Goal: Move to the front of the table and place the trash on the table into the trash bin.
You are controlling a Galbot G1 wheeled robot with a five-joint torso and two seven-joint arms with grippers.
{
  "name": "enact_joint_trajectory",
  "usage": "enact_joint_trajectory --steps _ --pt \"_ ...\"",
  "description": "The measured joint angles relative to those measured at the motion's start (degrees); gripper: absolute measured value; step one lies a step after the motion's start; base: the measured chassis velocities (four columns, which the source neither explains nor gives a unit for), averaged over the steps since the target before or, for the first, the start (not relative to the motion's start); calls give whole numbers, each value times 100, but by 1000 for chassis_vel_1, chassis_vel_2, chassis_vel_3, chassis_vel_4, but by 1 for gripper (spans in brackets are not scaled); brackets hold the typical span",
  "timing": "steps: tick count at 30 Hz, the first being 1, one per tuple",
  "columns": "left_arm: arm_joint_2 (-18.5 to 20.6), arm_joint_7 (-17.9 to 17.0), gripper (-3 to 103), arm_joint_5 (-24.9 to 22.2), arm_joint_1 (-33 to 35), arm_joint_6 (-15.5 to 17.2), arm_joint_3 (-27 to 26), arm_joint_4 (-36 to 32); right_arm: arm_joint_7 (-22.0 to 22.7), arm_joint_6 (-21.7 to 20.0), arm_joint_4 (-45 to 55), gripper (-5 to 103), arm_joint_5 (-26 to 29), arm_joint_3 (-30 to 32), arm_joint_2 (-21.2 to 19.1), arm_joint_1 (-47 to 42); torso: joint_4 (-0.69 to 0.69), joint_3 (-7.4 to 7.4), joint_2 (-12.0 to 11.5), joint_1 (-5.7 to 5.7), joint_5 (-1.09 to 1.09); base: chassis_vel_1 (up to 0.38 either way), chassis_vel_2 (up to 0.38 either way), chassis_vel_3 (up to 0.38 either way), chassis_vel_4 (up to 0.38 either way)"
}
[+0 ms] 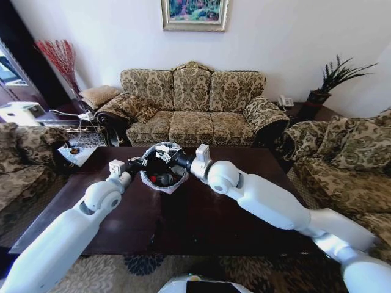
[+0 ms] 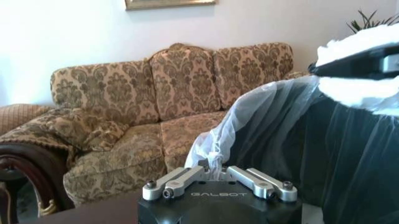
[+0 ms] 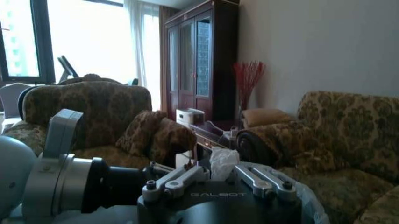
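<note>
The trash bin (image 1: pixel 160 185), lined with a thin greyish bag, stands on the dark glossy table (image 1: pixel 201 213) a little left of centre. Red trash (image 1: pixel 162 179) lies inside it. My left gripper (image 1: pixel 139 163) is at the bin's left rim. In the left wrist view it (image 2: pixel 215 173) is shut on a fold of the bag (image 2: pixel 274 126). My right gripper (image 1: pixel 172 157) hangs over the far right of the bin's rim. In the right wrist view it (image 3: pixel 219 171) is shut on a crumpled white wad (image 3: pixel 223 159), with the bag's rim (image 3: pixel 305 198) just beyond.
A patterned sofa (image 1: pixel 192 104) runs along the table's far side. Matching armchairs stand at the left (image 1: pixel 24 152) and right (image 1: pixel 348 152). A small side table (image 1: pixel 76 152) sits at the far left corner, and a potted plant (image 1: pixel 327 85) at the back right.
</note>
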Motion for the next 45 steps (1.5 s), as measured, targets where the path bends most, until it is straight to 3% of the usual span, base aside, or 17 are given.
enact_joint_trajectory --steps 2,3,4,6,8,9,13,17,18,20,22,26,35,45 --pt "-11 1 0 1 2 -5 -2 0 27 0 -69 7 -30 -9 40 -5 0 0 0 0 0 0 0 0 0" --pt "-21 1 0 6 9 -8 -2 0 47 0 -84 14 -37 4 56 -27 1 0 0 0 0 0 0 0 0" --pt "-21 1 0 6 9 -8 -2 0 47 0 -84 14 -37 4 56 -27 1 0 0 0 0 0 0 0 0" --pt "-58 4 0 28 32 -30 -3 9 101 -1 -107 25 -50 77 84 -106 1 0 0 0 0 0 0 0 0" --pt "-83 5 0 46 37 -50 -3 23 114 -1 -114 25 -56 108 83 -139 1 0 0 0 0 0 0 0 0" --pt "-111 5 0 56 37 -60 -3 32 119 0 -128 35 -69 135 77 -159 1 0 0 0 0 0 0 0 0" --pt "-137 6 0 62 26 -64 -2 37 121 11 -175 46 -93 167 72 -180 1 0 0 -1 0 0 0 0 0" --pt "-181 8 0 67 17 -65 0 39 124 23 -210 68 -102 182 78 -195 1 0 0 0 0 0 0 0 0" --pt "-181 8 0 67 17 -65 0 39 124 23 -210 68 -102 182 78 -195 1 0 0 0 0 0 0 0 0" --pt "-193 9 0 78 25 -66 -3 42 124 32 -241 79 -117 157 96 -197 1 0 0 -1 0 0 0 0 0" --pt "-197 10 0 81 29 -67 -4 42 124 36 -248 79 -122 155 101 -197 1 0 0 -1 0 0 0 0 0" --pt "-249 6 0 105 91 -68 -56 35 182 92 -240 98 -125 204 118 -185 1 0 0 0 0 0 0 0 0" --pt "-296 -9 0 127 112 -69 -55 -2 190 135 -199 100 -67 166 71 -122 0 0 1 0 0 0 0 0 0" --pt "-318 -27 0 135 147 -65 -42 -50 237 219 -527 100 -131 -157 444 42 2 0 1 0 -1 0 0 0 0"
